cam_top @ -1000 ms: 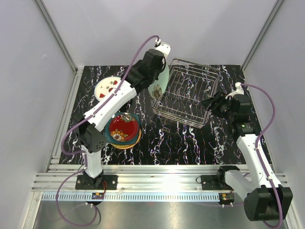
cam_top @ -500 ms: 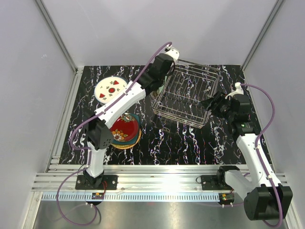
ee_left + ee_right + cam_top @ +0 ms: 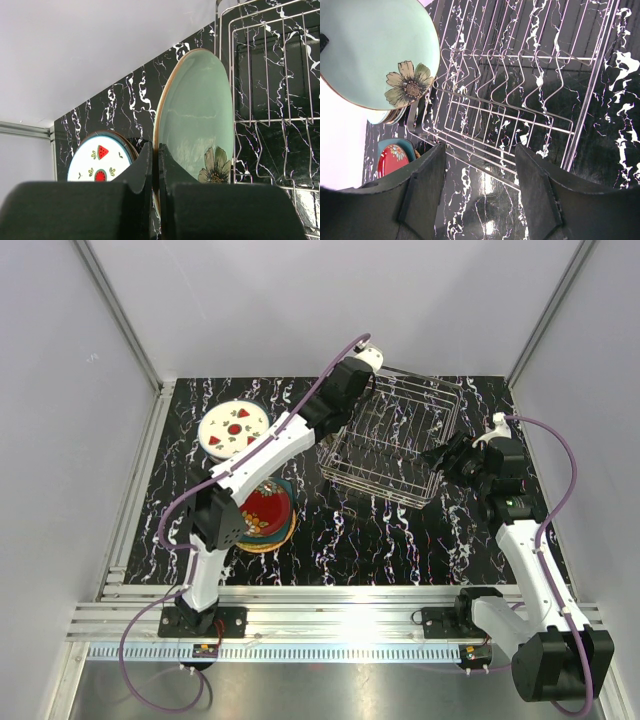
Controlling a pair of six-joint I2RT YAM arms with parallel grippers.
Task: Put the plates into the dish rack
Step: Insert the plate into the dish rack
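My left gripper (image 3: pixel 155 150) is shut on the rim of the mint-green plate with a brown flower (image 3: pixel 200 115) and holds it upright, on edge, at the left end of the wire dish rack (image 3: pixel 280 100). In the top view this gripper (image 3: pixel 340 415) is at the rack's (image 3: pixel 395 440) far left corner, and the arm hides most of the plate. The plate also shows in the right wrist view (image 3: pixel 375 55). My right gripper (image 3: pixel 480 185) is open and empty just off the rack's near right side (image 3: pixel 520 100), and it shows there in the top view (image 3: pixel 445 458).
A white plate with red fruit (image 3: pixel 232 428) lies at the far left. A stack topped by the red plate (image 3: pixel 262 512) on a dark teal one lies left of centre. The table's black marbled top (image 3: pixel 400 540) ends at grey walls on three sides.
My left arm has carried the mint-green plate a little to the right, still by the rack's far left corner. The right arm has not moved.
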